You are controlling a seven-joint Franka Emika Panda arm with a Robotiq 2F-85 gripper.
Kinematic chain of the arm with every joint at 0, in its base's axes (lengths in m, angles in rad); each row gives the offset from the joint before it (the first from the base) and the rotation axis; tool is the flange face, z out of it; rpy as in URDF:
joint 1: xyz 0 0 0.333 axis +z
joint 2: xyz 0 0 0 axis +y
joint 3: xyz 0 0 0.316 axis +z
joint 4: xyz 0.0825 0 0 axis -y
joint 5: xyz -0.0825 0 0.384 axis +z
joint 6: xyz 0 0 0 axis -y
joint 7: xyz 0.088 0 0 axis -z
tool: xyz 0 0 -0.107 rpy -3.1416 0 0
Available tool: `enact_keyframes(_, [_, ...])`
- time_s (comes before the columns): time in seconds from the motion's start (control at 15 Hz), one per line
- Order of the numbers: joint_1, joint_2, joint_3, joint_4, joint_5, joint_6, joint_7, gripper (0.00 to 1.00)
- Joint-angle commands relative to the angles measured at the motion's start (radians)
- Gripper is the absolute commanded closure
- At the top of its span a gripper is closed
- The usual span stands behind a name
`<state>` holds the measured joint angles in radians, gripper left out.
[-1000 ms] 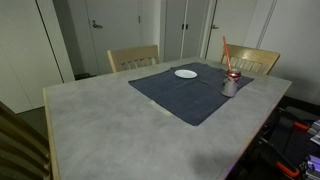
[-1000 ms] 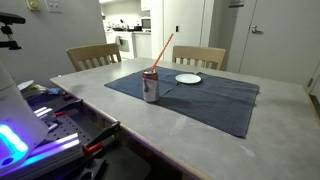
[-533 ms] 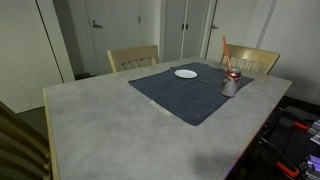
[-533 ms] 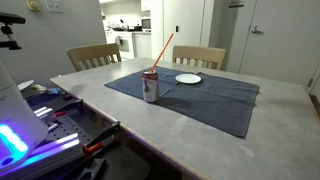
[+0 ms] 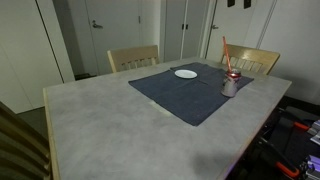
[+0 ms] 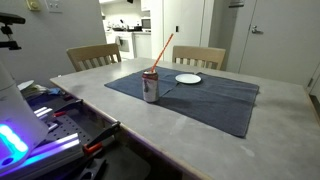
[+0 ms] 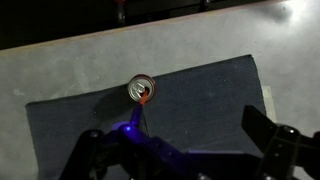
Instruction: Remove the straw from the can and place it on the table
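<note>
The silver can (image 5: 230, 86) stands upright on the dark blue-grey mat (image 5: 185, 97) on the grey table (image 5: 100, 125). The red-orange straw (image 5: 226, 55) leans out of the can's top. Both exterior views show them: can (image 6: 151, 87), straw (image 6: 163, 52), mat (image 6: 205, 100). In the wrist view I look down on the can (image 7: 142, 90), with the straw (image 7: 144, 102) rising toward the camera. My gripper (image 7: 185, 150) is open and empty, high above the mat, with the can ahead of its left finger. Two dark tips (image 5: 237, 3) at the top edge may be its fingers.
A flat white plate (image 5: 186, 73) lies on the mat behind the can, also in the exterior view (image 6: 188, 79). Two wooden chairs (image 5: 133, 57) (image 5: 255, 60) stand at the far table edge. Lit equipment (image 6: 30, 125) sits beside the table.
Two dark tips have come into view at the top edge of an exterior view, above the can. The can, straw and plate have not moved.
</note>
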<state>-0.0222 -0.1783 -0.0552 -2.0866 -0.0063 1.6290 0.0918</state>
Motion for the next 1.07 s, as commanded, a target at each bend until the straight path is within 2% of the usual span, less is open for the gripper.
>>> enact_keyframes(0.0, [-0.024,0.034,-0.020,-0.053,0.049,0.085,-0.022,0.00])
enact_keyframes(0.4, [-0.060,0.137,-0.067,-0.056,0.075,0.246,-0.054,0.00])
enact_keyframes(0.47, [-0.067,0.149,-0.075,-0.035,0.096,0.240,-0.061,0.00])
enact_keyframes(0.53, [-0.054,0.116,-0.056,-0.067,0.054,0.227,-0.024,0.00])
enact_keyframes(1.0, [-0.070,0.170,-0.073,-0.039,0.072,0.255,-0.065,0.00])
